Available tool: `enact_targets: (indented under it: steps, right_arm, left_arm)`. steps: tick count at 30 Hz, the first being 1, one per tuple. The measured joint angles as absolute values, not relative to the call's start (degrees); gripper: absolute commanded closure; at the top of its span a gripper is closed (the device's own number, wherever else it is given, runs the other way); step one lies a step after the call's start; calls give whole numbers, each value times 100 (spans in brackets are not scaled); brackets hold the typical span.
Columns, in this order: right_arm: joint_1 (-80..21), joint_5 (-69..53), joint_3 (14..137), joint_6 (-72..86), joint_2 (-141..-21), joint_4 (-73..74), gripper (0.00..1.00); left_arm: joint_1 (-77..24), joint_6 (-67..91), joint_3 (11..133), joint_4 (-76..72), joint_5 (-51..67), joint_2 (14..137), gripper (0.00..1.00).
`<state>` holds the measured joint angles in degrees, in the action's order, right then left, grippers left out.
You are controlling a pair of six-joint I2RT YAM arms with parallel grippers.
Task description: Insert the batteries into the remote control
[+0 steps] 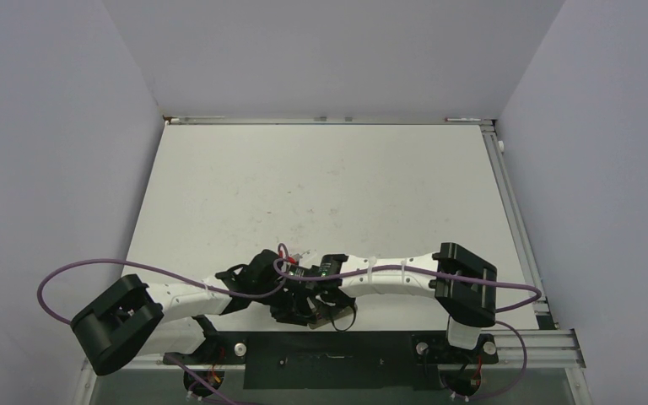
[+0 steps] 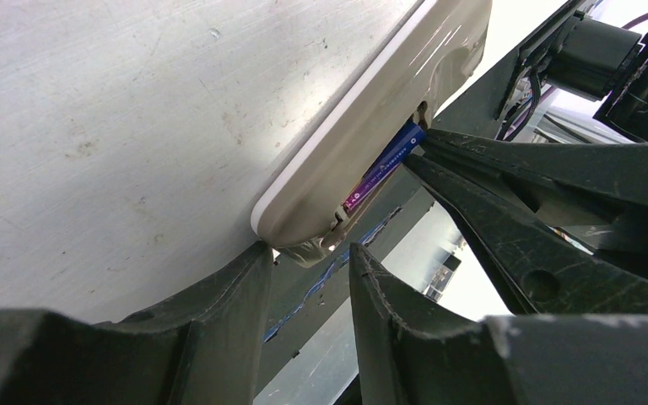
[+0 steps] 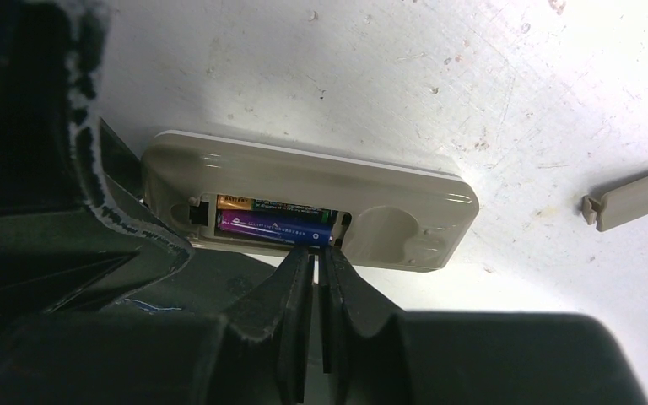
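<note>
The remote control (image 3: 304, 181) lies back up near the table's front edge, its battery recess open. The brownish-gold battery (image 3: 245, 203) and the purple-blue battery (image 3: 274, 226) lie side by side in the recess. My right gripper (image 3: 316, 251) is shut, its tips touching the purple-blue battery's right end. My left gripper (image 2: 308, 251) straddles the remote's (image 2: 371, 126) end, with its fingertips (image 2: 257, 253) against it. The purple-blue battery (image 2: 384, 164) shows there too. In the top view both grippers (image 1: 312, 299) meet and hide most of the remote.
A beige battery cover (image 3: 633, 198) lies loose on the table to the right of the remote. The scuffed white table (image 1: 321, 186) stretches away behind the grippers, with walls on three sides. A black base plate (image 1: 329, 367) lies just beyond the near edge.
</note>
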<state>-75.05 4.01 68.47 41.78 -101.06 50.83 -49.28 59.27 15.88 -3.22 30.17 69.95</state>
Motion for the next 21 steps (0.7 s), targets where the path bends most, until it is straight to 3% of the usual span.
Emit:
enact_targets:
  steps: [21]
  right_arm:
    - [-7310,825,6667,4431,-9566,4672,86]
  left_arm:
    - [-4923,5631,1555,-318,2961,6869,64]
